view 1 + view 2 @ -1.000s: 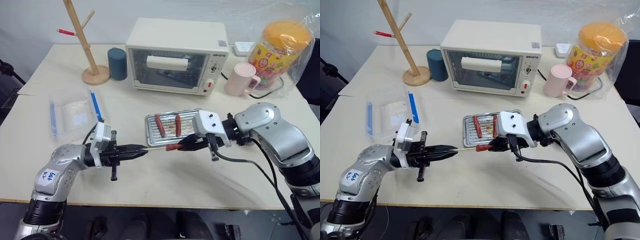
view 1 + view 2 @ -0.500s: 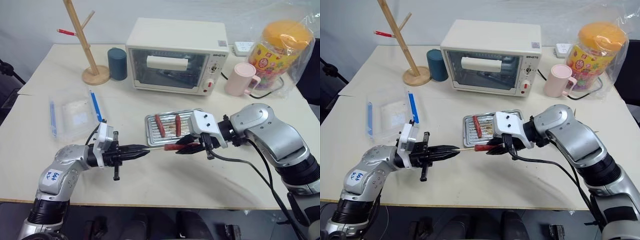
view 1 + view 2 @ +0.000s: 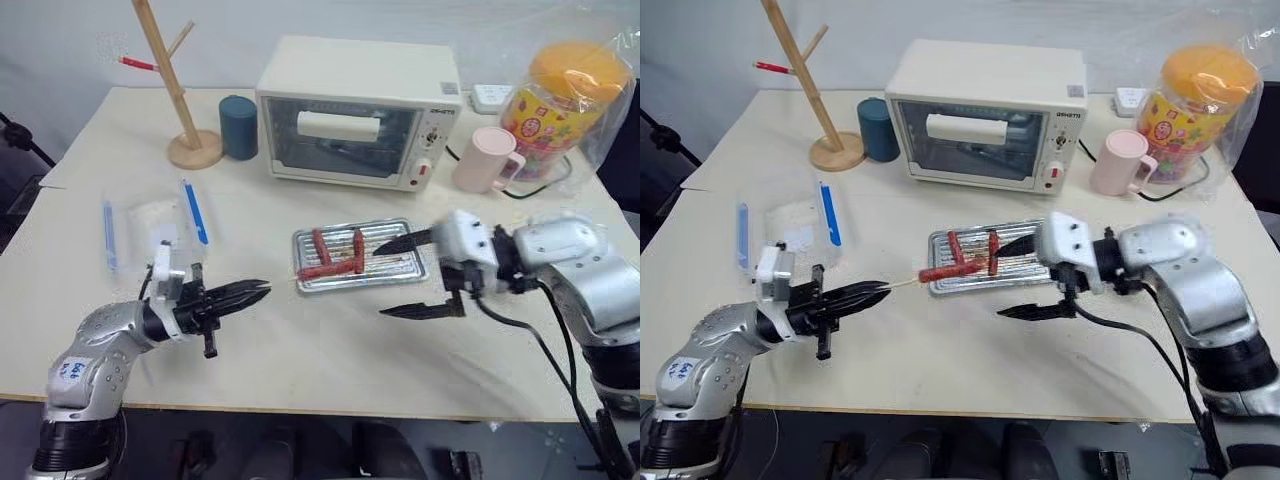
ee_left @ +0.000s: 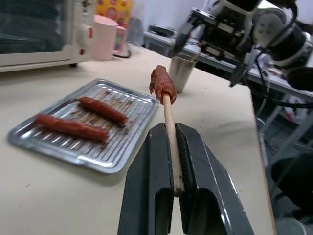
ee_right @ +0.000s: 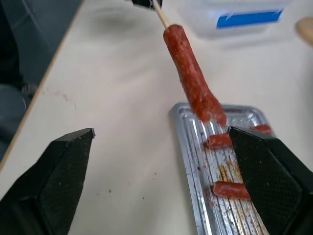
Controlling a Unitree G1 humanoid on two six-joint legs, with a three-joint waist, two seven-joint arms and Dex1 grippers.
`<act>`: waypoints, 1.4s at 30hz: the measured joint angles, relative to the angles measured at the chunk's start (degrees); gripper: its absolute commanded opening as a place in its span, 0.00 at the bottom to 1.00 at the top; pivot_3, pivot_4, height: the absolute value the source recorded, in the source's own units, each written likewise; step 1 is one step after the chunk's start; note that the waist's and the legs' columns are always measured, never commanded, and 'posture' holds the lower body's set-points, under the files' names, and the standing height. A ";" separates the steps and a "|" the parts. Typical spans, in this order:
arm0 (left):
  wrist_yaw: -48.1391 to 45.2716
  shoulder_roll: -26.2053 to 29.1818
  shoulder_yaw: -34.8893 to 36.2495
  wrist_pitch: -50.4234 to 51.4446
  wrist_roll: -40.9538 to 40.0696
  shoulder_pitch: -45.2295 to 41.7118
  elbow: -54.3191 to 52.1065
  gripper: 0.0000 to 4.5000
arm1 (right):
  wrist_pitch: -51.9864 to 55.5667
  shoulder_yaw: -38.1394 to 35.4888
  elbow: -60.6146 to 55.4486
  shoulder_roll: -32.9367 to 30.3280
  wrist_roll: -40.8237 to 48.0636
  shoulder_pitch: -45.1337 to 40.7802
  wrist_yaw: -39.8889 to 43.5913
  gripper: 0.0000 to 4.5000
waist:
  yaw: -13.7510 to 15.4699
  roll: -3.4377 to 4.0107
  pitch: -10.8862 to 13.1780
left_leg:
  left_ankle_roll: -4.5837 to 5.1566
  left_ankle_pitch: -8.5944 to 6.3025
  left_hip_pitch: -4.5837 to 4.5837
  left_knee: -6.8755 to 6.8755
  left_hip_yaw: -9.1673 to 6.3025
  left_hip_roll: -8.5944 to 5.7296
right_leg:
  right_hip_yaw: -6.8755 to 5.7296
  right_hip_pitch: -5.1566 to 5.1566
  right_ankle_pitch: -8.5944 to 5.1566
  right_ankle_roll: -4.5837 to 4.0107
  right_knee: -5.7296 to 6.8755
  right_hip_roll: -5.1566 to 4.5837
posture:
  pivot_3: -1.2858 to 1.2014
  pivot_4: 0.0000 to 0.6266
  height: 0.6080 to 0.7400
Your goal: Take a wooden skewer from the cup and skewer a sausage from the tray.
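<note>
My left gripper (image 3: 258,289) is shut on the wooden skewer (image 4: 168,115), holding it nearly level over the table. The sausage (image 3: 318,271) is stuck on the skewer's far end, hanging above the left rim of the silvery tray (image 3: 398,277). Two other sausages (image 3: 338,246) lie on the tray's ridged bottom. To the right, my right gripper (image 3: 404,277) stands open over the tray's right part, apart from the sausage, with nothing between its fingers. The right wrist view shows the sausage (image 5: 193,83) on the skewer tip ahead of the wide-spread fingers. The grey cup (image 4: 182,73) stands beyond the tray in the left wrist view.
A white toaster oven (image 3: 355,110) stands at the back, with a dark blue cylinder (image 3: 238,127) and a wooden mug tree (image 3: 175,90) to its left. A pink mug (image 3: 483,160) and a bagged jar (image 3: 570,95) sit back right. A clear box with blue clips (image 3: 150,225) lies left.
My right gripper has opened, let go of the sausage and drawn off to the right. My left gripper has pulled left, carrying the skewer with the sausage on it.
</note>
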 measured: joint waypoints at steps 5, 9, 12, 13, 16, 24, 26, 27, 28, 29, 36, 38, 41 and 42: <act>5.46 -2.76 5.84 -0.55 -2.35 2.26 -1.12 0.00 | 0.42 -11.29 -1.45 5.30 8.27 7.80 -7.79 0.99 | 0.14 -0.01 -0.01 | 0.00 0.00 0.03 0.05 0.00 0.00 | 0.01 0.02 0.00 0.00 0.01 0.00 | 0.52 0.24 1.00; 11.56 -6.73 10.19 -1.80 -4.38 1.09 -0.92 0.00 | 0.27 -16.00 -7.73 9.06 12.84 13.25 -13.66 0.99 | 0.43 -0.04 -0.03 | -0.02 0.01 0.08 0.08 0.01 0.01 | 0.01 0.04 0.00 0.00 0.03 0.01 | 0.52 0.24 1.00; 19.46 -9.95 14.62 -4.82 -5.01 -2.75 2.51 0.00 | -2.90 -16.45 -12.07 12.66 12.26 17.85 -17.81 0.99 | 0.70 -0.07 -0.05 | -0.03 0.02 0.08 0.13 0.02 -0.03 | 0.02 0.03 0.00 0.00 0.09 0.02 | 0.52 0.24 1.00; 22.55 -10.58 16.36 -6.23 -4.53 -4.63 4.86 0.00 | -3.67 -16.39 -13.43 12.66 11.68 19.72 -18.64 0.99 | 0.92 -0.07 -0.05 | -0.03 0.01 0.10 0.15 0.02 -0.03 | 0.02 0.03 0.00 0.00 0.11 0.02 | 0.52 0.24 1.00; 29.12 -11.16 19.63 -9.29 -2.95 -8.04 10.88 0.00 | -5.05 -16.48 -15.05 12.65 10.66 21.81 -20.11 0.99 | 1.14 -0.14 -0.08 | -0.03 0.01 0.11 0.18 0.04 -0.06 | 0.04 0.03 0.00 0.01 0.13 0.03 | 0.52 0.24 1.00; 38.85 -11.06 20.88 -13.31 3.22 -11.95 22.03 0.00 | -7.38 -17.73 -15.50 11.78 9.70 24.51 -22.03 0.99 | 1.27 -0.42 -0.23 | -0.02 0.01 0.09 0.19 0.02 -0.06 | 0.01 0.03 0.01 0.01 0.13 0.02 | 0.52 0.24 1.00; 39.27 -11.06 19.75 -13.31 4.24 -12.19 22.85 0.00 | -7.38 -17.72 -15.50 11.52 9.69 25.29 -22.18 0.99 | 1.27 -0.45 -0.24 | -0.02 0.01 0.08 0.20 0.03 -0.07 | 0.03 0.03 0.01 0.01 0.12 0.01 | 0.52 0.24 1.00; 39.53 -11.07 19.29 -13.24 4.51 -12.54 23.36 0.06 | -7.39 -17.72 -15.50 11.49 9.69 25.42 -22.28 1.00 | 1.24 -0.46 -0.25 | -0.02 0.01 0.09 0.20 0.03 -0.07 | 0.03 0.03 0.01 0.02 0.13 0.01 | 0.52 0.24 1.00; 39.67 -11.07 19.09 -13.24 4.66 -12.76 23.67 0.06 | -7.40 -17.71 -15.51 11.44 9.68 25.44 -22.34 1.00 | 1.24 -0.47 -0.25 | -0.02 0.01 0.09 0.20 0.03 -0.06 | 0.03 0.03 0.01 0.02 0.13 0.02 | 0.52 0.24 1.00; 39.59 -11.06 18.71 -13.24 4.69 -12.96 23.80 0.13 | -7.42 -17.65 -15.52 11.18 9.65 25.58 -22.41 1.00 | 1.24 -0.47 -0.25 | -0.02 0.01 0.09 0.19 0.02 -0.06 | 0.02 0.03 0.01 0.01 0.13 0.02 | 0.52 0.24 1.00; 36.35 -10.37 16.78 -12.74 4.70 -11.48 22.66 0.49 | -7.44 -17.45 -15.58 10.45 9.47 27.44 -22.20 1.00 | 1.14 -0.47 -0.26 | -0.03 0.01 0.10 0.16 0.03 -0.05 | 0.03 0.03 0.01 0.01 0.13 0.02 | 0.52 0.24 1.00; 33.16 -8.69 15.29 -13.11 5.26 -9.30 20.78 0.55 | -7.57 -17.45 -15.56 9.53 9.09 28.39 -21.39 1.00 | 1.15 -0.47 -0.26 | -0.03 0.01 0.10 0.16 0.03 -0.05 | 0.03 0.03 0.01 0.01 0.12 0.02 | 0.52 0.24 1.00; 24.41 -3.10 10.94 -15.68 8.57 -4.60 15.57 0.55 | -8.62 -17.47 -15.36 7.73 8.43 30.63 -19.13 1.00 | 1.15 -0.47 -0.26 | -0.03 0.01 0.10 0.10 0.04 -0.04 | 0.06 0.04 0.00 0.01 0.07 0.01 | 0.52 0.24 1.00; 20.56 0.08 8.38 -17.56 11.07 -2.13 13.24 0.55 | -9.02 -17.49 -15.16 7.29 8.25 31.62 -18.05 1.00 | 1.14 -0.47 -0.26 | -0.03 0.01 0.12 0.06 0.03 -0.04 | 0.06 0.06 0.00 0.00 0.03 0.00 | 0.52 0.24 1.00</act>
